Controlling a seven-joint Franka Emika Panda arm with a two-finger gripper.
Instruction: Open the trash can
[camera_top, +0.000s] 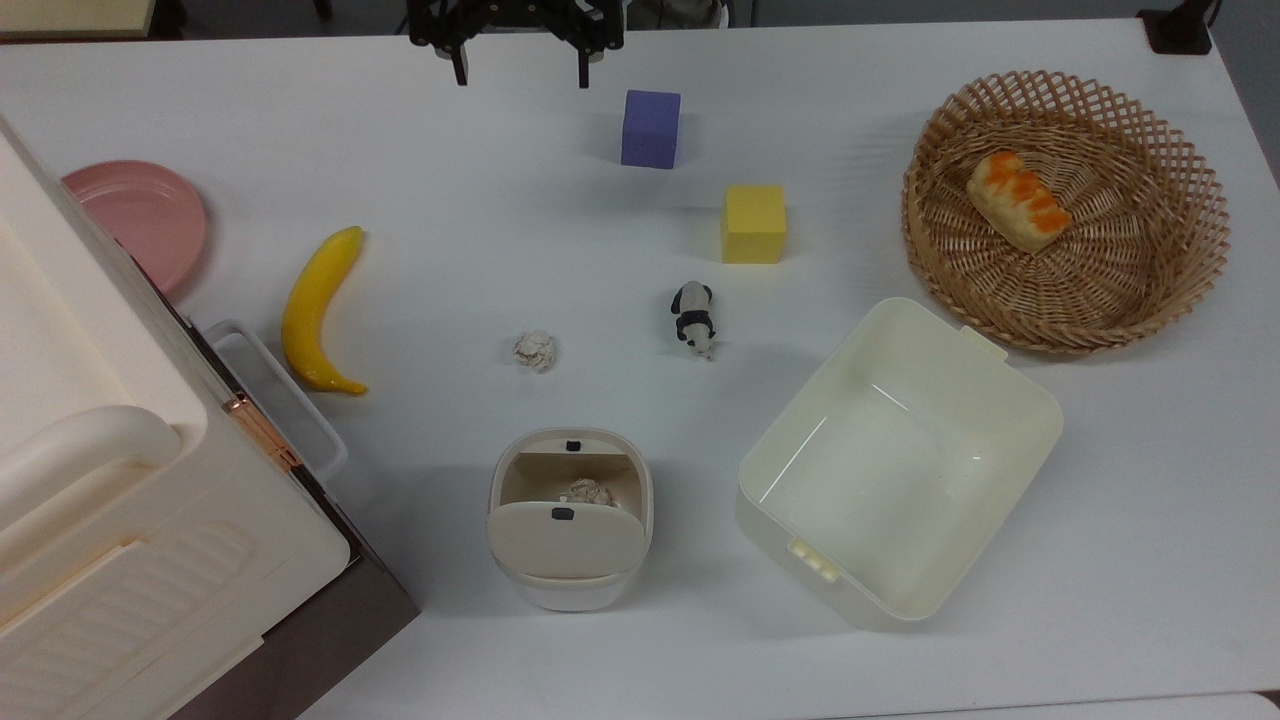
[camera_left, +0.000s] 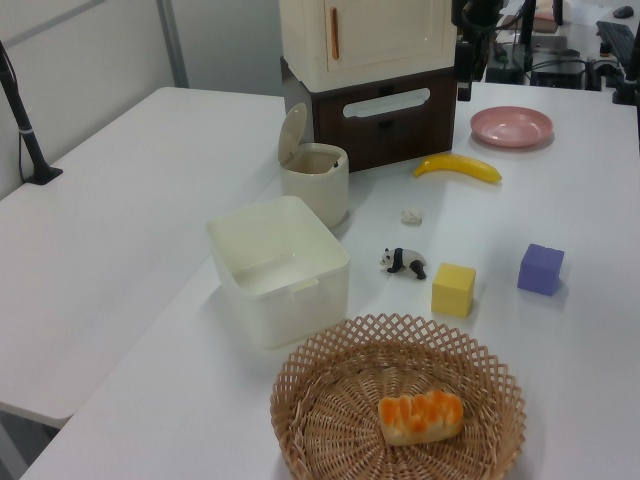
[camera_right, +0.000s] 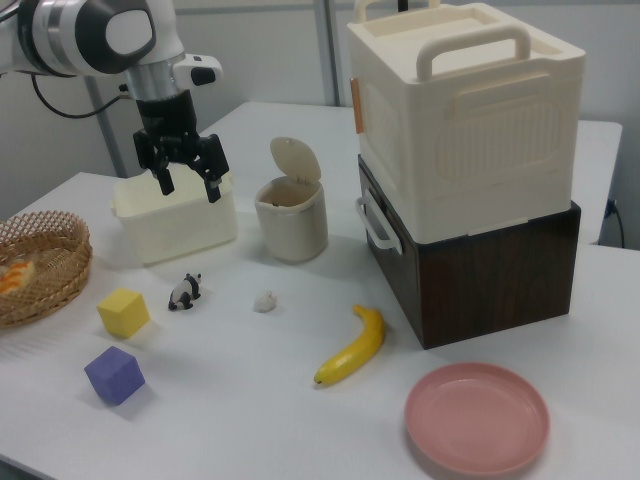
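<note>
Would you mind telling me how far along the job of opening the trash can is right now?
It looks done: the trash can has its lid tipped up on its hinge, and a crumpled paper ball shows inside. Nothing is in hand; the claw is open and empty, up in the air away from the can. Nothing appears left for this job.

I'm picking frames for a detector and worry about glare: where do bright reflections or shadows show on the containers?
Top view: thin white glints streak the floor of the cream tub, and the trash can casts a soft shadow toward the top view's right. Left view: the tub's inside looks evenly lit. Right view: the raised lid is pale, and the dark cabinet shades the table beside it.
</note>
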